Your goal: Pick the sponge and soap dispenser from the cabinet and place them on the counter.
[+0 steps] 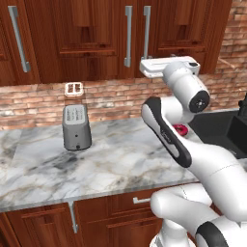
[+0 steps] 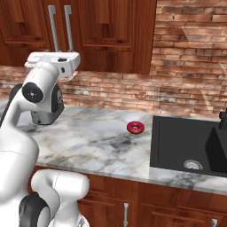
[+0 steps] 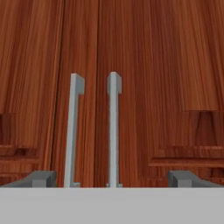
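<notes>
we see a rendered kitchen with a white robot arm raised in front of a dark reddish-brown wall cabinet point(image 1: 96, 38). the cabinet doors are closed, so the sponge and the soap dispenser are hidden from us, presumably behind them; we cannot tell where inside they sit.

from the hand camera, the gripper point(image 3: 113, 178) faces the seam between two doors, with its jaws spread wide and nothing between them. two long grey bar handles stand side by side ahead of it, the left handle point(image 3: 73, 131) and the right handle point(image 3: 113, 131), both just beyond the fingertips point(image 3: 41, 178) and apart from them.

from the base cameras, the hand hovers just below the lower ends of those handles, above the counter point(image 1: 120, 164), a white-and-grey veined marble slab. on the counter, a grey toaster point(image 1: 76, 126) stands to the left near the brick wall, and a red doughnut point(image 2: 135, 127) lies farther right, near a black sink point(image 2: 186, 146).

we judge the task to be at its very start: no door is open, nothing has been taken out, and neither item rests on the counter. left to do is grasping a handle, opening the cabinet, then lifting out each item and setting it down.
</notes>
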Robot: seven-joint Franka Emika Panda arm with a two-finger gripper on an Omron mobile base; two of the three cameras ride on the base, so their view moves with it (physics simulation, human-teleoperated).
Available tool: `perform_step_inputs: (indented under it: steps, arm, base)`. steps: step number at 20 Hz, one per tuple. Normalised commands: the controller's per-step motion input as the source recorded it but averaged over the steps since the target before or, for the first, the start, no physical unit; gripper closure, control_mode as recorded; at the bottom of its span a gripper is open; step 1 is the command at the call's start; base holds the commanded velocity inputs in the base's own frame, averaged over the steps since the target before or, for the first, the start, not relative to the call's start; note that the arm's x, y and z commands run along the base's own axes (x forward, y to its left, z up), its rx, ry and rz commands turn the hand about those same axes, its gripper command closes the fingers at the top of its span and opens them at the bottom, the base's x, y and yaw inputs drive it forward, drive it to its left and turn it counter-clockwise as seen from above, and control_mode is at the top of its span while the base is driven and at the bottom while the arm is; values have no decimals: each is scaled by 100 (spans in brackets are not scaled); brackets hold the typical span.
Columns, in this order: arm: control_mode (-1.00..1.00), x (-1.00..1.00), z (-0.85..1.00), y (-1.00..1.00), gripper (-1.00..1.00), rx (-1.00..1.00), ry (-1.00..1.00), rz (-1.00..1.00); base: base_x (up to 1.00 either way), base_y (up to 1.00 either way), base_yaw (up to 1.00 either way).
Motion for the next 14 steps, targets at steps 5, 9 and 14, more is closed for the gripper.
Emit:
perform_step_inputs:
  steps: [5, 9, 14]
  arm:
    - [-100, 16, 0, 0, -100, 0, 0, 0]
    - [-100, 14, 0, 0, -100, 0, 0, 0]
    - [-100, 18, 0, 0, -100, 0, 0, 0]
  base:
    - [0, 0, 0]
    - [0, 0, 0]
    - [0, 0, 0]
